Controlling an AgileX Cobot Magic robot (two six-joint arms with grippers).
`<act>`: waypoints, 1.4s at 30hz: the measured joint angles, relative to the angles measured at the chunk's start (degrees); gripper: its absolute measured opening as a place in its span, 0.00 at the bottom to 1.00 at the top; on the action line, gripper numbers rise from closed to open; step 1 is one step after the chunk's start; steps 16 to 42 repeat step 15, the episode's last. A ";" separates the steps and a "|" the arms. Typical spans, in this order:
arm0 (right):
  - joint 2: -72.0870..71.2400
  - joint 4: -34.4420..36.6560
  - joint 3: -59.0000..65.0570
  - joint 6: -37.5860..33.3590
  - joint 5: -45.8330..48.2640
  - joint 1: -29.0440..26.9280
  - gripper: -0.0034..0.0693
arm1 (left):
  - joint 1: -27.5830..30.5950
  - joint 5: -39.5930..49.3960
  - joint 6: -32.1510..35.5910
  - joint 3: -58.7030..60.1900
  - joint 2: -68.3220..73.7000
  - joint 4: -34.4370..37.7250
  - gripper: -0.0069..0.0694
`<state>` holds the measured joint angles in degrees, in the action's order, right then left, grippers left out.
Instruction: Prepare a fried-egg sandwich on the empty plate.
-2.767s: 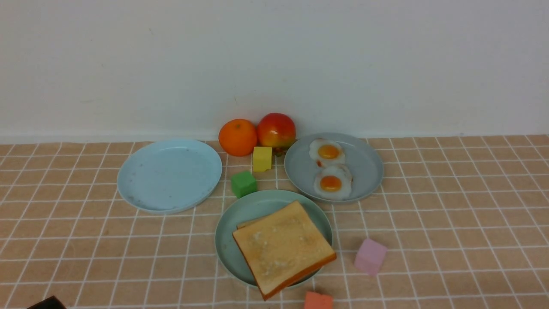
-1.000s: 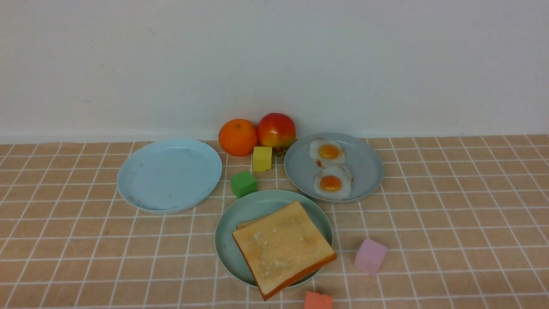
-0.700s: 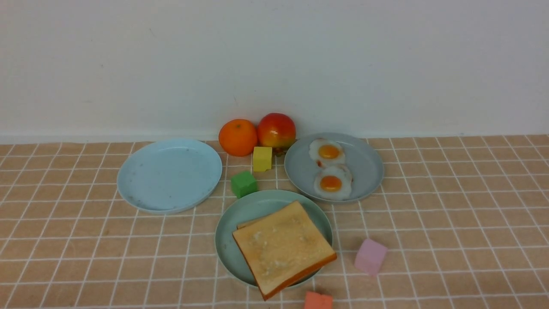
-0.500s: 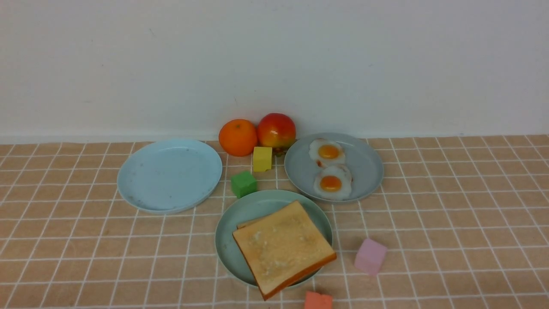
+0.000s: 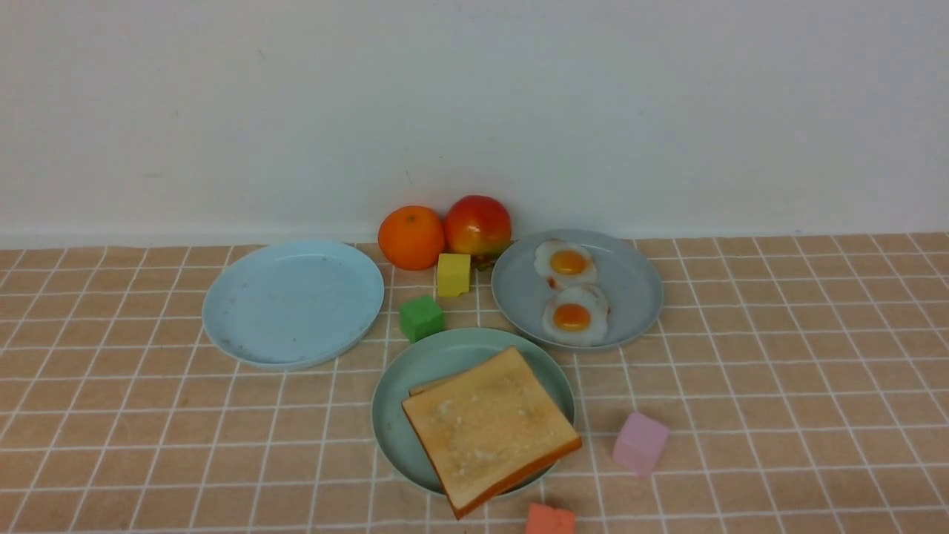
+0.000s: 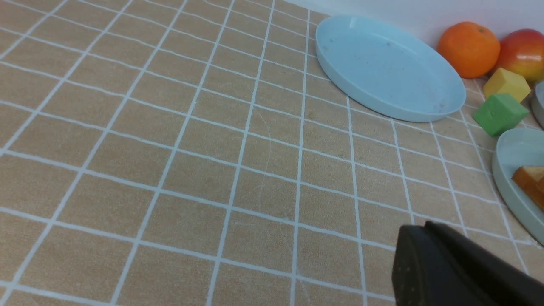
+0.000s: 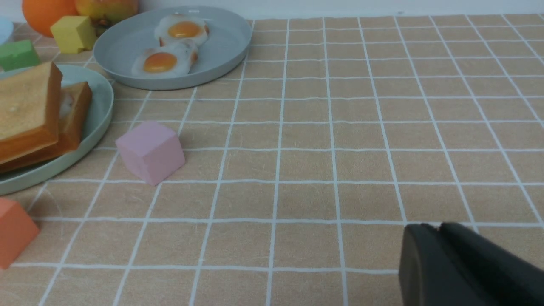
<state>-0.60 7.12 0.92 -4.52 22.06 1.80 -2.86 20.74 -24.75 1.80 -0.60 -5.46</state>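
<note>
Two toast slices [image 5: 489, 430] sit stacked on the green plate [image 5: 415, 371], a sliver of white egg [image 7: 66, 104] showing between them; the top slice overhangs the rim. The toy food looks light and stiff, best pinched by a crust edge. The left claw [image 6: 450, 265] is clenched and empty above the tabletop [image 5: 778, 371]; the right claw [image 7: 459, 263] is nearly shut and touches nothing.

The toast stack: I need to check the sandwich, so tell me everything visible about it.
The toast stack is two square golden-brown slices with darker orange crusts, spongy-looking, lying on the green plate. The top slice sits askew, its near corner overhanging the rim; the lower one peeks out behind. The right wrist view shows something white between them. Nothing grips it.
</note>
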 joint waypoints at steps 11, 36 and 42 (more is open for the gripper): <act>0.00 0.00 0.00 0.00 0.00 0.00 0.14 | 0.00 0.00 0.00 0.00 0.00 0.00 0.09; 0.00 0.00 0.00 0.00 0.00 0.00 0.15 | 0.00 0.00 0.00 0.00 0.00 0.00 0.09; 0.00 0.00 0.00 0.00 0.00 0.00 0.15 | 0.00 0.00 0.00 0.00 0.00 0.00 0.09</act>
